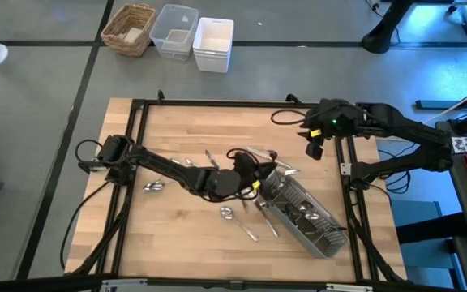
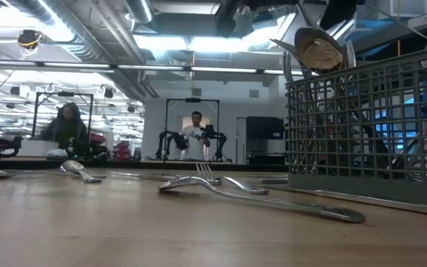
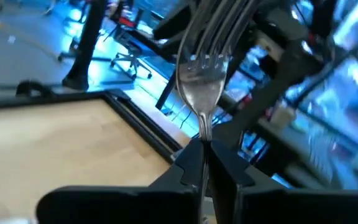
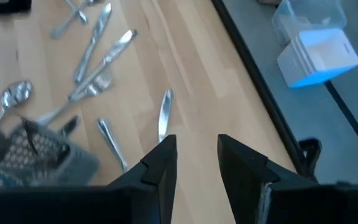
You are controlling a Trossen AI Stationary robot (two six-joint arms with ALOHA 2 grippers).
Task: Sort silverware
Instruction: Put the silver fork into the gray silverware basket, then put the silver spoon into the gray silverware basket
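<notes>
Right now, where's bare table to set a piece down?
Bare: far-left corner inside the frame, and the near-left wood below the spoon. Crowded: middle, around the left gripper, which holds a fork, and the caddy. Right gripper waits far right.

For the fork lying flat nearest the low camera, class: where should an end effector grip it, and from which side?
Grip the fork at mid-handle, coming straight down from above. It lies flat on the table with bare wood on either side of the slim handle, so fingers can straddle it; the raised tines end gives a poorer hold.

fork [image 3: 201,93] handle hidden between left pincer [image 3: 205,163] fingers
</notes>
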